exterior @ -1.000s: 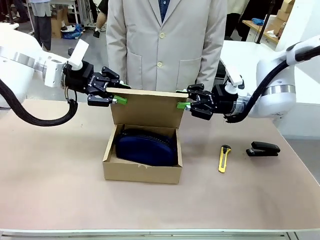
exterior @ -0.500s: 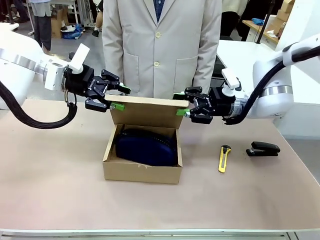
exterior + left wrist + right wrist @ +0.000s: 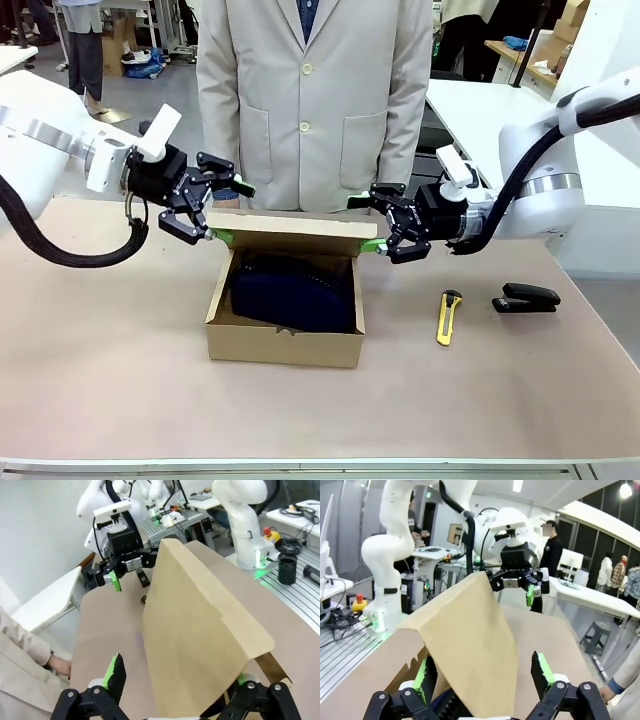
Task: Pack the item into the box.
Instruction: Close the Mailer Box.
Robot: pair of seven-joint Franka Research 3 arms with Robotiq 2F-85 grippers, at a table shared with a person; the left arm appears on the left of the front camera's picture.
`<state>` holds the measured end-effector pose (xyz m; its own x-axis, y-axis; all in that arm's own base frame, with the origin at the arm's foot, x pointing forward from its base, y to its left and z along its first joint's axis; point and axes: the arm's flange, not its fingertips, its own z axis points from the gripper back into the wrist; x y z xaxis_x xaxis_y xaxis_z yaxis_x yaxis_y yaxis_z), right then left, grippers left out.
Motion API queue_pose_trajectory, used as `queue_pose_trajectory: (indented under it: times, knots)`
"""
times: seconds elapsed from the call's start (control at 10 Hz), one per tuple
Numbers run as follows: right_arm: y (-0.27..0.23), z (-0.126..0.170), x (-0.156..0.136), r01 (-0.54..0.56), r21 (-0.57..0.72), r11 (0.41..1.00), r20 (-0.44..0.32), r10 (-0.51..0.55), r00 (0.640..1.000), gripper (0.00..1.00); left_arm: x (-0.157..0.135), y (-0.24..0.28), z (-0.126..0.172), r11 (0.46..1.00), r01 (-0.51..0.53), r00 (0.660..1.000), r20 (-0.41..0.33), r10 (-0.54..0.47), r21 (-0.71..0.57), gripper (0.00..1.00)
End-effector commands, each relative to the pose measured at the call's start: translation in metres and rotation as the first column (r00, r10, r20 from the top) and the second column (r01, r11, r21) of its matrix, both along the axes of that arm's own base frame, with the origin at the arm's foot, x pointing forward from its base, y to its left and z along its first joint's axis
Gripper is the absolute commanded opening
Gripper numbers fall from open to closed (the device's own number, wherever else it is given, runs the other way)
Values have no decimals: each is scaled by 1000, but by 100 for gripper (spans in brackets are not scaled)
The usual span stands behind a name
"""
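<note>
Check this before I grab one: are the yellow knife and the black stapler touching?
Apart. The front view shows a strip of bare table between the yellow knife and the black stapler.

The pinkish-tan table [image 3: 120,380] carries the cardboard box [image 3: 285,345] near its middle. At the box's three o'clock lies a yellow utility knife [image 3: 449,317], and just beyond that a black stapler [image 3: 526,298].

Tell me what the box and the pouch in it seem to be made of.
Box: matte brown cardboard, likely corrugated; thick raw edges, creased lid flap. Pouch: dark navy fabric, seemingly soft; rounded bulging shape, zip-like line along its top.
</note>
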<state>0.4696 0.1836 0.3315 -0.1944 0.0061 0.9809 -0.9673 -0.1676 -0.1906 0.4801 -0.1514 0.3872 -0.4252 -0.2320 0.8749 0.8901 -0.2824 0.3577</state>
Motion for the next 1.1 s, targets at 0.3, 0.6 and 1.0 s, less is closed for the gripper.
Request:
queue_pose_trajectory:
  times: [0.3,0.6,1.0]
  knots:
    - [-52,-5,-15,-61,-132,989,-12,60,998,100,-39,58,-47,989,-29,997,81,17,148,100]
    - [-88,11,-12,135,53,989,-154,-125,980,100,-35,115,-21,958,-285,958,17,286,-39,100]
    - [-35,27,-5,445,93,891,-431,-367,824,100,11,72,-12,876,-390,891,-357,280,-284,100]
